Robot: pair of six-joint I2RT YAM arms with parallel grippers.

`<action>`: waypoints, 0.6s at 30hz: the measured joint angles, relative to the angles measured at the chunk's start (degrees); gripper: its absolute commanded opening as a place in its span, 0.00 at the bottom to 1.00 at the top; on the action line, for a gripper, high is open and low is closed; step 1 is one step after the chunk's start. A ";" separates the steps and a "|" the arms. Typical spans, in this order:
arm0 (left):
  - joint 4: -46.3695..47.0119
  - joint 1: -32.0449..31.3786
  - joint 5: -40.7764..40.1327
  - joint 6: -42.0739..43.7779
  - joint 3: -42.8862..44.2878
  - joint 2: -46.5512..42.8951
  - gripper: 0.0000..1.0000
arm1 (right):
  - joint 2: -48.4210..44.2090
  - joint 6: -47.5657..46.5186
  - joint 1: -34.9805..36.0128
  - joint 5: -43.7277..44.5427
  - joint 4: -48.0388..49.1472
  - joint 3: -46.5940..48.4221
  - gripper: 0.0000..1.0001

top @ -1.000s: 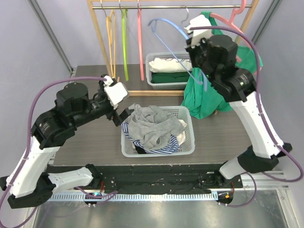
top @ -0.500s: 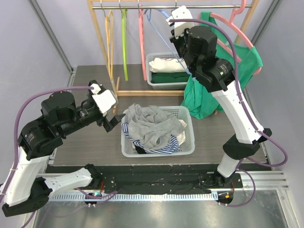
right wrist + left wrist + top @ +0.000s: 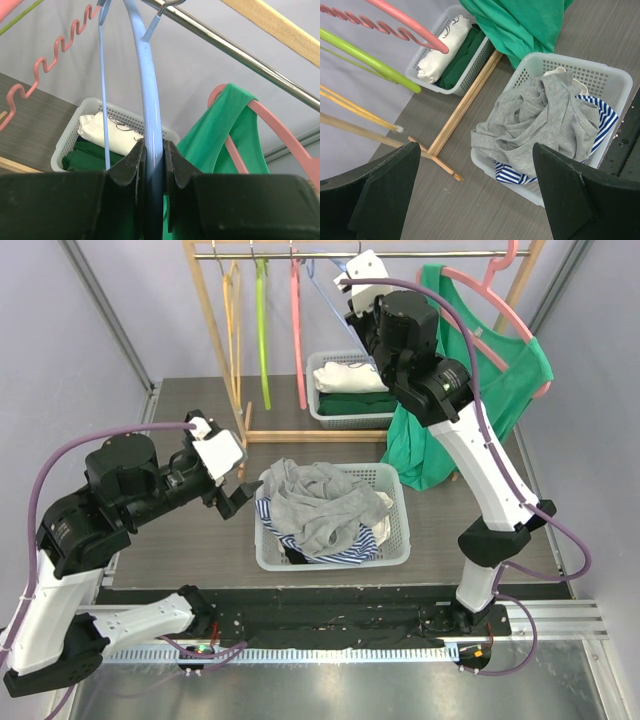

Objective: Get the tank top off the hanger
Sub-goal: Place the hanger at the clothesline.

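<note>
Your right pincer (image 3: 151,155) is clamped on the blue hanger (image 3: 148,75), whose hook sits on the rail (image 3: 225,42) just above it. The green tank top (image 3: 220,145) hangs to that pincer's right, draped on the pink hanger (image 3: 280,135). Your left pincer (image 3: 475,146) stands wide apart, holding nothing, with the white basket (image 3: 600,70) of crumpled clothes just ahead of it on the bench (image 3: 445,210).

top: overhead, wide | left wrist: down on basket (image 3: 592,80) | right wrist: close, roughly level | shared: tank top (image 3: 510,370)
</note>
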 measured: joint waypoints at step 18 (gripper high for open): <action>0.07 0.22 0.09 -0.42 0.00 -0.04 1.00 | 2.43 2.93 -4.76 -5.20 1.07 0.83 0.01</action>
